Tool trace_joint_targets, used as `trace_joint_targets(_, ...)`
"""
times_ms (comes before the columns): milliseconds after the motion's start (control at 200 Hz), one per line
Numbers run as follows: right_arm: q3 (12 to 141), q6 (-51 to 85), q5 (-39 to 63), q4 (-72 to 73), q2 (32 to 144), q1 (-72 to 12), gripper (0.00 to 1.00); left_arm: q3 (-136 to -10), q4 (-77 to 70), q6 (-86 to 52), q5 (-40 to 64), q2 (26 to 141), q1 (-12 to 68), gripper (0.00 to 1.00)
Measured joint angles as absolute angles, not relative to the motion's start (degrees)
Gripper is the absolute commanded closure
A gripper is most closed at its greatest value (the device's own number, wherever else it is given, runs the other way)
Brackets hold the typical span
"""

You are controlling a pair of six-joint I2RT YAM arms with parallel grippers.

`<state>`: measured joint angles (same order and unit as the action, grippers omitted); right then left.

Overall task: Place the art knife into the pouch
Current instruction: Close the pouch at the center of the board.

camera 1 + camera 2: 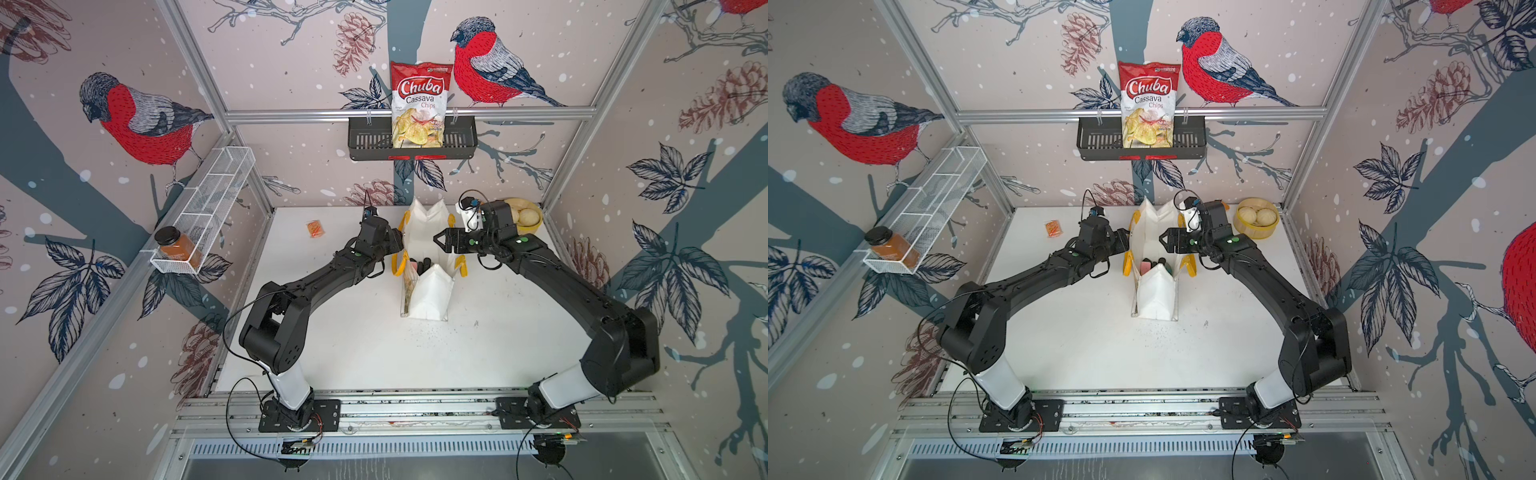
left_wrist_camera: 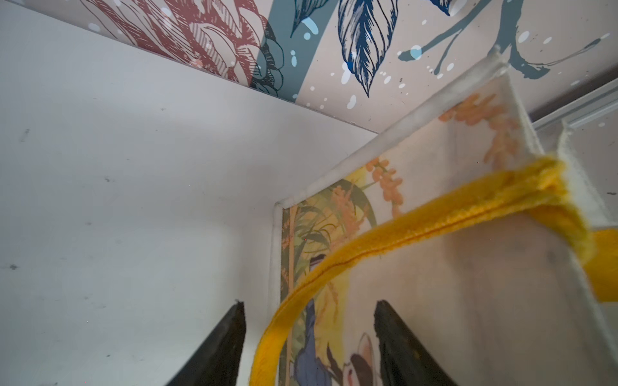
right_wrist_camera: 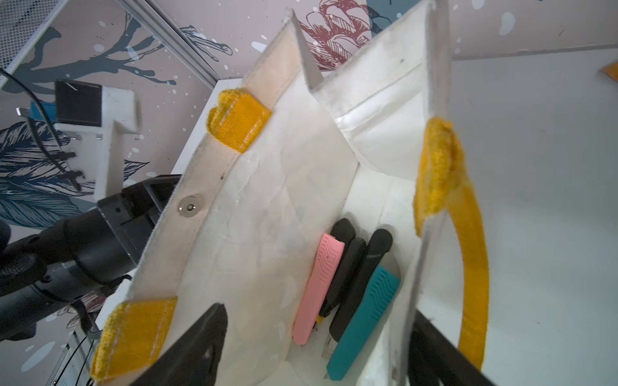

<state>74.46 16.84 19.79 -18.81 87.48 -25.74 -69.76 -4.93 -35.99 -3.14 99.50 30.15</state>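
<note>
Art knife (image 3: 317, 287), pink-gripped: flat on floor of pouch (image 1: 432, 293), packed beside black knives (image 3: 346, 267) and teal-gripped knife (image 3: 364, 320). Pouch upright on table (image 1: 332, 332), mouth open. Right gripper (image 1: 437, 240): over the mouth, jaws wide, empty. Left gripper (image 2: 309, 302): at the printed face, fingers parted astride yellow handle (image 2: 401, 234) (loop between them, not pinched).

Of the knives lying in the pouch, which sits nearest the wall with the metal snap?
The pink knife, alongside the snap wall of the pouch; the black knife and teal knife lie farther across.
</note>
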Motion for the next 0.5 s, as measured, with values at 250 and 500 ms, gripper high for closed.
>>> trace_joint_targets(250,75.3,17.8,20.3,-18.4,88.2,-26.5,0.19,-72.2,-7.0,-37.1,-1.8,102.5,33.0,0.39)
trace_joint_targets(500,76.2,17.9,20.6,-18.1,89.6,-27.1,0.20,-74.3,-7.5,-37.7,-0.6,106.0,35.0,0.39)
